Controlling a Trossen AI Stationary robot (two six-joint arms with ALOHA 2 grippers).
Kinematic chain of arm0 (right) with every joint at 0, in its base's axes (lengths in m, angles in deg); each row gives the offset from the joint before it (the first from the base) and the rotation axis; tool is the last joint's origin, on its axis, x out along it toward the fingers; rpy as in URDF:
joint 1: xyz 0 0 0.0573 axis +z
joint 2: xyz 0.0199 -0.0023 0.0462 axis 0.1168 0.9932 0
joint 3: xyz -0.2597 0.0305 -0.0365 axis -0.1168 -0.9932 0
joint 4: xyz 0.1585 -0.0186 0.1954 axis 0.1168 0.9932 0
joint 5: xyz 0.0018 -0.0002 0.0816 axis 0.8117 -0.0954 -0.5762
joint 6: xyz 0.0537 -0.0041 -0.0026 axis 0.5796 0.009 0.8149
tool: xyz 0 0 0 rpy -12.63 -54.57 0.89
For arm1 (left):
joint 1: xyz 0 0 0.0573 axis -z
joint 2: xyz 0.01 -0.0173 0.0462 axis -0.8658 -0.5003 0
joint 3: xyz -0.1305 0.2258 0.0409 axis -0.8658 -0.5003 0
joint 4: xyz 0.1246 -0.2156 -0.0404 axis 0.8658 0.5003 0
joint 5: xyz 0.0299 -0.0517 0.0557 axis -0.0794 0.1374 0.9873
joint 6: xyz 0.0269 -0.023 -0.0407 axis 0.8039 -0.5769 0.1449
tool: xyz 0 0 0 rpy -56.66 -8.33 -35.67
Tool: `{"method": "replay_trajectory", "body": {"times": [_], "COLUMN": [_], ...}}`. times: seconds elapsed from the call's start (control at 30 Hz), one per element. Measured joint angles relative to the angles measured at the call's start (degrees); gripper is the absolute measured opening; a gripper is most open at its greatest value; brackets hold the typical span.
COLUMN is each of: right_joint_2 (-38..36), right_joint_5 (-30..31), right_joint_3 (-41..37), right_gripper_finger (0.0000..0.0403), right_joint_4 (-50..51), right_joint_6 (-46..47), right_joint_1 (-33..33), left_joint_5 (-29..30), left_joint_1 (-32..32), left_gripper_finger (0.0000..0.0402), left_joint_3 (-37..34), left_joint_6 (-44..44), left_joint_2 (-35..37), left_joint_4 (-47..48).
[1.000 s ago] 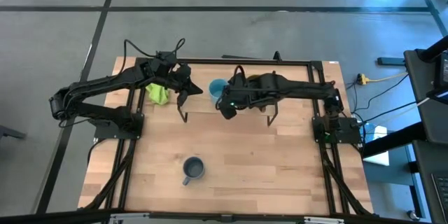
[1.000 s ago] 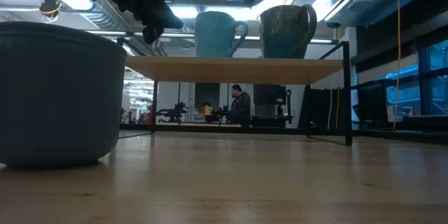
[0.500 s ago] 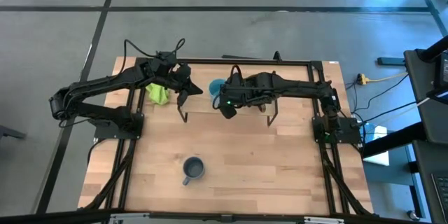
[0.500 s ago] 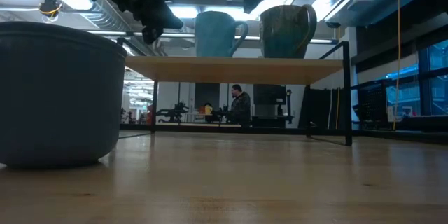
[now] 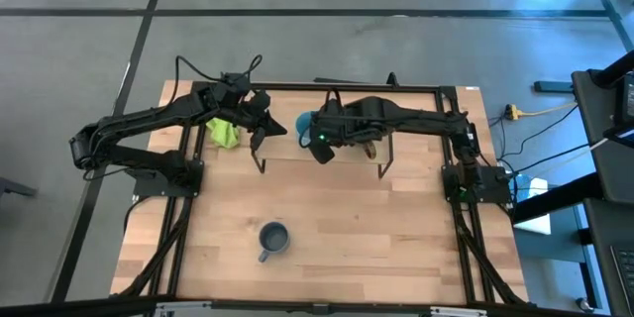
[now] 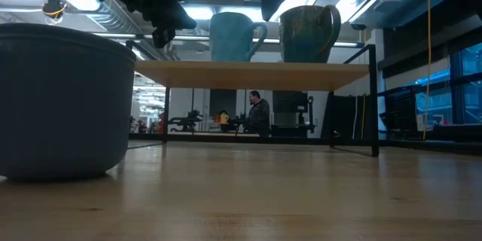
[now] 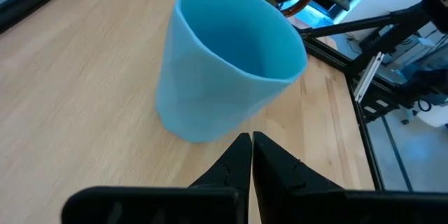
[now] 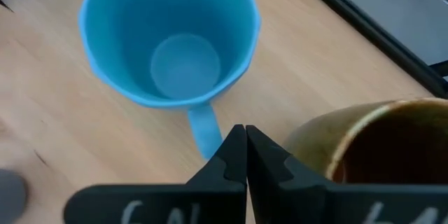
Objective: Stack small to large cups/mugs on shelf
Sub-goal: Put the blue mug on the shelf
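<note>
The light sky-blue mug [image 6: 233, 36] and the brown-olive mug [image 6: 307, 34] stand upright side by side on the light-wood shelf [image 6: 256, 74]. The small grey-blue mug [image 5: 273, 240] stands on the tabletop near the front and looms large in the low view [image 6: 60, 98]. My right gripper [image 8: 245, 147] is shut and hovers above the sky-blue mug's handle [image 8: 203, 129], between the two mugs. My left gripper [image 7: 250, 150] is shut, just to the left of the sky-blue mug [image 7: 224, 63] and above the shelf. Neither gripper touches a mug.
A green cloth [image 5: 224, 132] lies at the back left, under my left arm. The shelf's thin black legs [image 5: 260, 163] stand on the tabletop. The black frame [image 5: 436, 89] runs along the table's far edge. A person [image 6: 260, 111] shows in the room beyond.
My right gripper has barely moved and is still close to the sky-blue mug. It has stayed shut. The mugs have not moved.
</note>
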Motion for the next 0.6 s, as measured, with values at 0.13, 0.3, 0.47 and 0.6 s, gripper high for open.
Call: {"method": "replay_trajectory", "body": {"times": [0.13, 0.3, 0.47, 0.6], "right_joint_2": [0.27, 0.35, 0.35, 0.3], "right_joint_5": [-0.69, -1.76, -2.64, -2.21], "right_joint_3": [0.0, 0.0, 0.0, -1.45], "right_gripper_finger": [0.0, 0.0, 0.0, 0.0], "right_joint_4": [-0.64, -1.58, -2.26, -2.86], "right_joint_6": [-0.26, -1.04, -1.81, -1.85], "right_joint_1": [-0.04, -0.04, -0.04, -0.04], "left_joint_5": [0.12, 0.29, 0.44, 0.44], "left_joint_1": [0.0, 0.0, 0.0, 0.0], "left_gripper_finger": [0.0002, 0.0005, 0.0008, 0.0002], "left_joint_3": [0.0, 0.0, 0.0, 0.0], "left_joint_6": [0.1, 0.47, 0.58, 0.59], "left_joint_2": [0.0, 0.0, 0.0, 0.0], "left_joint_4": [-0.08, -0.22, -0.39, -0.39]}}
